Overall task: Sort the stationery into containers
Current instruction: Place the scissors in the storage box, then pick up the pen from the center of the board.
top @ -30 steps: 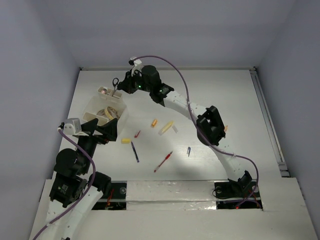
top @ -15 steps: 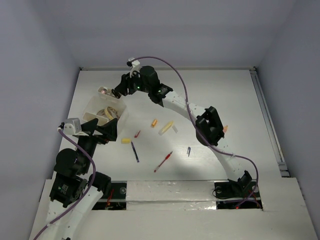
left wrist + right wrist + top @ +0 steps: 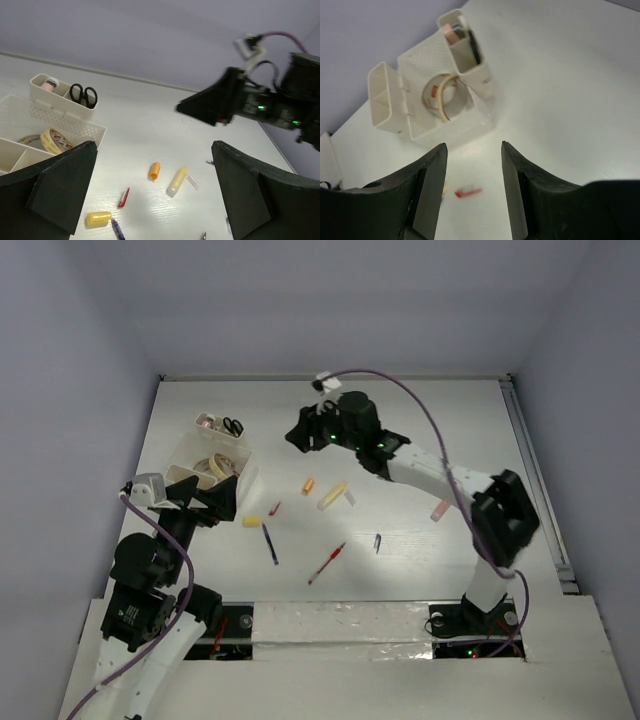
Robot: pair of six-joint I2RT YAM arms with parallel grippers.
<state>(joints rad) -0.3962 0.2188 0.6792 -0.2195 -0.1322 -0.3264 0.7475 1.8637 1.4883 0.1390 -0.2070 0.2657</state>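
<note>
- Stationery is split. Some sits in the container (image 3: 186, 454) at the left of the worktop (image 3: 450, 420), and the rest lies loose to its right, between the two arms.
- Inside the container, counted:
  - one pair of scissors (image 3: 83, 94) in a small far compartment
  - one pinkish roll (image 3: 47, 85) in the compartment beside it
  - what look like two beige tape rolls (image 3: 49, 141) leaning together in the big compartment
- Loose on the worktop, nine in all:
  - one red pen (image 3: 327, 562)
  - one blue pen (image 3: 269, 543)
  - one orange cap (image 3: 308, 485)
  - one pale yellow tube (image 3: 332, 495), with one clear bit (image 3: 350, 498) just beside it
  - one yellow bit (image 3: 252, 522)
  - one small red bit (image 3: 274, 508)
  - one small dark piece (image 3: 377, 541), too small to identify
  - one pink piece (image 3: 440, 510), well off to the right
- Handling, as I judge it:
  - Everything loose looks light and stiff.
  - The pens are round and likely to roll or pivot, so pinch across the barrel near the middle.
  - The cap and the small bits are short and smooth and may skid or squirt out. Close on the narrow side, low to the worktop.
- Right gripper (image 3: 473, 150) hangs above the worktop near the container, jaws apart with nothing between them.
- Left gripper (image 3: 206, 500) sits just beside the container's near corner, jaws spread wide and empty.
</note>
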